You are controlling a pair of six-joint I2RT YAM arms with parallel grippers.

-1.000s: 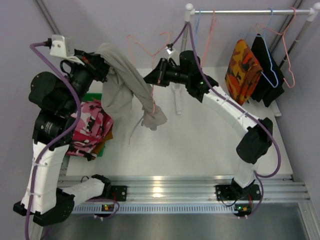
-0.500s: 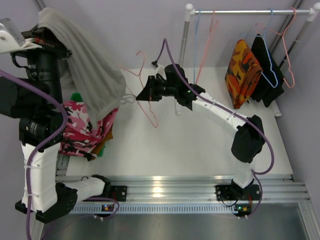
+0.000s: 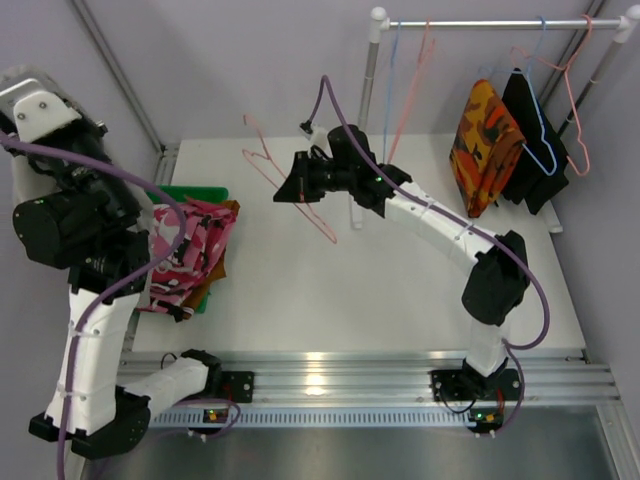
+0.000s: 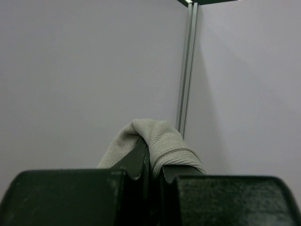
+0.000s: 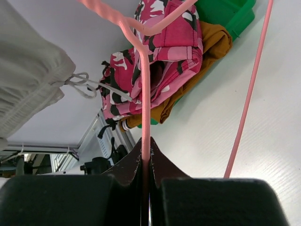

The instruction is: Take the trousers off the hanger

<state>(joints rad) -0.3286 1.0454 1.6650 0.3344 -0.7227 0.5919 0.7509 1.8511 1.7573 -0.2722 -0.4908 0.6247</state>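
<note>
The light grey trousers [image 4: 157,136] are pinched in my shut left gripper [image 4: 153,162], held high at the far left against the wall. In the top view my left arm hides most of them. They also hang at the left of the right wrist view as grey cloth [image 5: 28,80]. My right gripper [image 5: 146,143] is shut on the wire of a bare pink hanger [image 3: 290,188], held above the table's middle. The pink camouflage trousers [image 3: 185,250] lie on the rust-brown trousers [image 3: 226,215] at the table's left edge.
A green bin [image 3: 190,193] sits under the pile. At the back right, a rail [image 3: 500,22] on a white post [image 3: 365,100] carries an orange-patterned garment [image 3: 485,130], a black garment [image 3: 530,125] and bare blue and pink hangers.
My left arm swung the grey trousers up and left, off the pink hanger, to the far left corner. The right gripper stayed shut on the hanger, which now hangs bare.
</note>
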